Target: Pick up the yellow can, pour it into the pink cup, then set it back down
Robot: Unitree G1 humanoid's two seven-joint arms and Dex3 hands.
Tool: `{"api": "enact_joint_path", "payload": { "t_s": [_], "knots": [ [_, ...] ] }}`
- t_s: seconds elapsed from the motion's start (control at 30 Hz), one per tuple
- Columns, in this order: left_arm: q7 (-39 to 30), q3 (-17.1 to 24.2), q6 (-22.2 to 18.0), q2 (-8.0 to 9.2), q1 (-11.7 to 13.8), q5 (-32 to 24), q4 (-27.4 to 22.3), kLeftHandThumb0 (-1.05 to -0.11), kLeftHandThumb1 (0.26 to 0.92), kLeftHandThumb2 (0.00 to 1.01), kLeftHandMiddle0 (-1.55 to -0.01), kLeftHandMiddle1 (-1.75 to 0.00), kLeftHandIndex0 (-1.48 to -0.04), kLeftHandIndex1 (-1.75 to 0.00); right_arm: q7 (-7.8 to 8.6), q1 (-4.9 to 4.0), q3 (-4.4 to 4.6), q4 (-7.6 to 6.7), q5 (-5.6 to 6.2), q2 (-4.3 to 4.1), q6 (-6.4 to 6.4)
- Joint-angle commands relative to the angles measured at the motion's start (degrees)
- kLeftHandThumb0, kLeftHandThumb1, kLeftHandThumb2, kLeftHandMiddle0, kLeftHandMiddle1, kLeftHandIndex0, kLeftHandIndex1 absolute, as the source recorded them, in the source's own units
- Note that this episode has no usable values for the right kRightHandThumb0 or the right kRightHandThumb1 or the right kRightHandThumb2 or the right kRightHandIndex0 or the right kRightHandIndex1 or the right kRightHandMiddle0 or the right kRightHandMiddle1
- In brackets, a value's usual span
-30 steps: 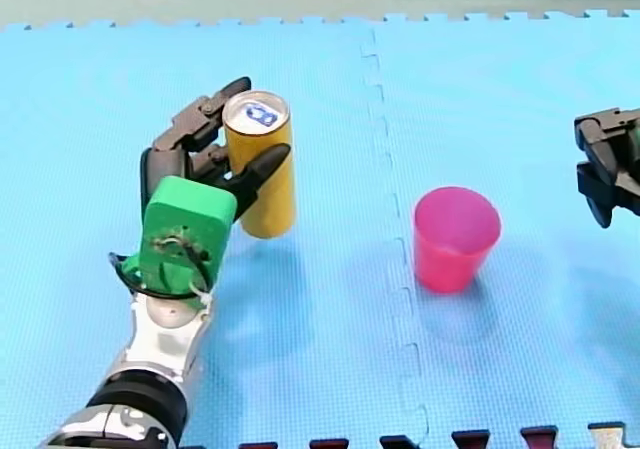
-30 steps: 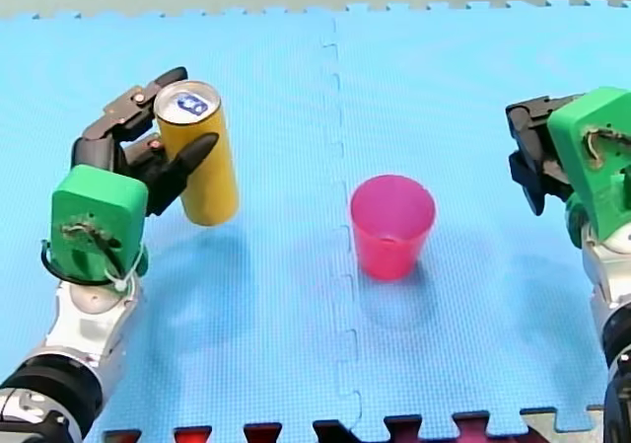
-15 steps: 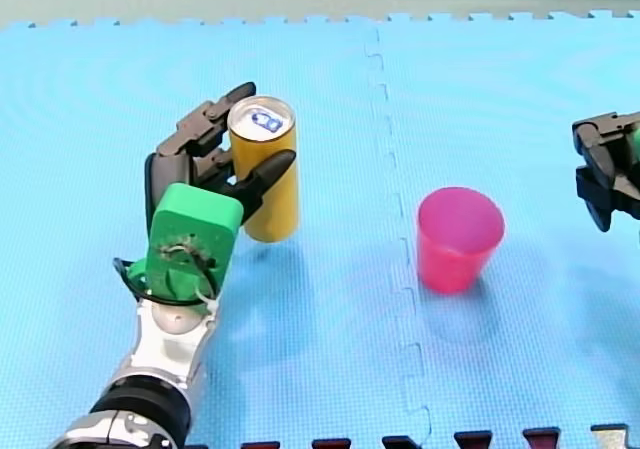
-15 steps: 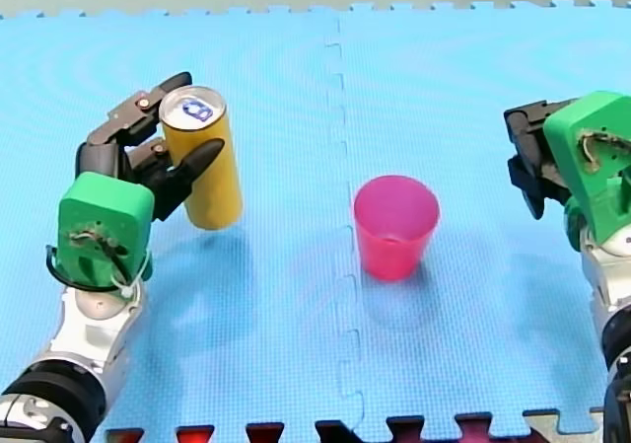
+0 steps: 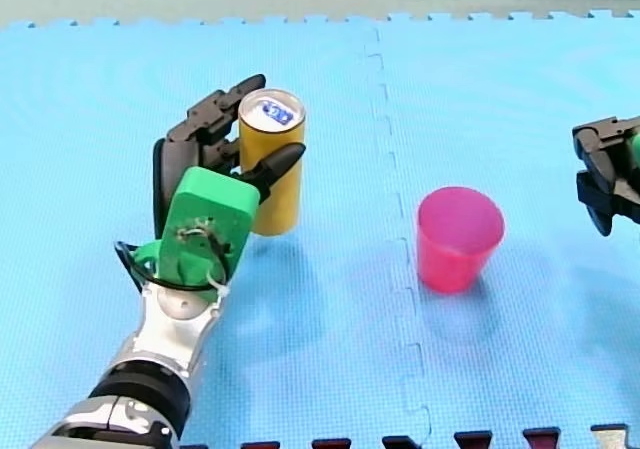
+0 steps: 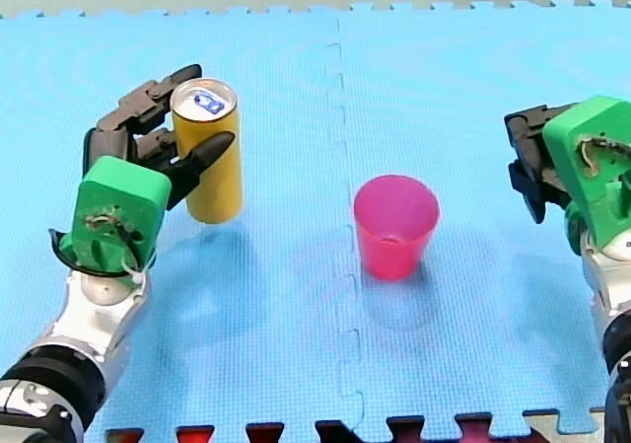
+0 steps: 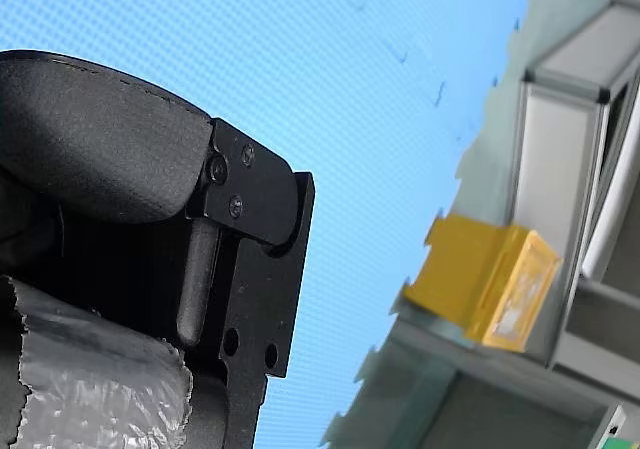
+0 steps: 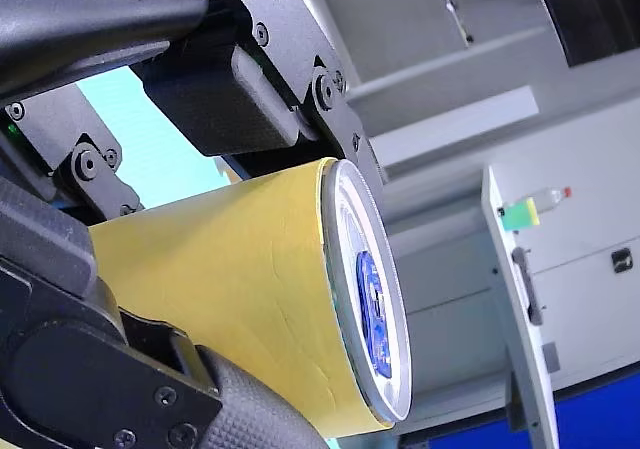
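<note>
While the left hand (image 5: 197,154) clamped the yellow can (image 5: 274,174) at nine o'clock of the pink cup (image 5: 458,239), tilting could slip it free; the right hand (image 6: 534,162) hung at three.

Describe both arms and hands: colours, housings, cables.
Left hand, on the can: black jointed fingers, a green block housing on its back, a black cable loop with a white tie at the wrist, silver forearm, black collar lower down. Right hand, at the mat's right edge: black, same green block with wires, silver wrist.
</note>
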Motion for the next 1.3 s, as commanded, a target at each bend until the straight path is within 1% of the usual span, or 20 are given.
{"api": "enact_joint_path", "payload": {
  "t_s": [0.0, 0.17, 0.3, 0.47, 0.67, 0.9, 1.2, 1.27],
  "knots": [
    [0.92, -0.63, 0.88, 0.32, -1.04, 0.52, -0.36, -0.368, 0.816, 0.00, -1.38, -0.02, -1.22, 0.00, -0.01, 0.14, 0.12, -0.11, -0.03, -0.15, -0.32],
    [2.28, -1.84, 3.61, 0.12, -2.50, 1.79, -0.24, -0.383, 0.819, 0.00, -1.37, -0.01, -1.21, 0.00, 0.03, 0.24, 0.20, -0.21, 0.08, 0.05, -0.64],
    [2.23, -2.82, 4.67, 0.03, -3.29, 2.33, -0.10, -0.405, 0.826, 0.00, -1.36, 0.00, -1.19, 0.00, 0.04, 0.23, 0.37, -0.40, 0.12, 0.24, -1.14],
    [2.79, -3.52, 4.28, -0.36, -3.37, 2.86, 0.09, -0.410, 0.829, 0.00, -1.36, 0.00, -1.19, 0.00, 0.24, 0.38, 0.45, -0.56, 0.28, 0.30, -1.69],
    [2.63, -4.64, 3.58, -0.73, -3.30, 3.39, 0.25, -0.417, 0.829, 0.00, -1.36, 0.00, -1.19, 0.00, 0.32, 0.42, 0.52, -0.64, 0.38, 0.47, -1.97],
    [2.99, -5.43, 3.72, -1.07, -3.51, 3.87, 0.23, -0.415, 0.832, 0.00, -1.36, 0.00, -1.19, 0.00, 0.44, 0.39, 0.43, -0.58, 0.55, 0.59, -1.86],
    [2.40, -5.72, 3.43, -0.96, -3.97, 3.78, 0.71, -0.410, 0.830, 0.00, -1.35, 0.00, -1.18, 0.00, 0.51, 0.15, 0.39, -0.48, 0.55, 0.61, -1.61],
    [2.30, -5.78, 3.41, -0.89, -4.08, 3.82, 0.82, -0.408, 0.830, 0.00, -1.35, 0.00, -1.18, 0.00, 0.67, 0.14, 0.35, -0.49, 0.60, 0.60, -1.85]
  ]
}}
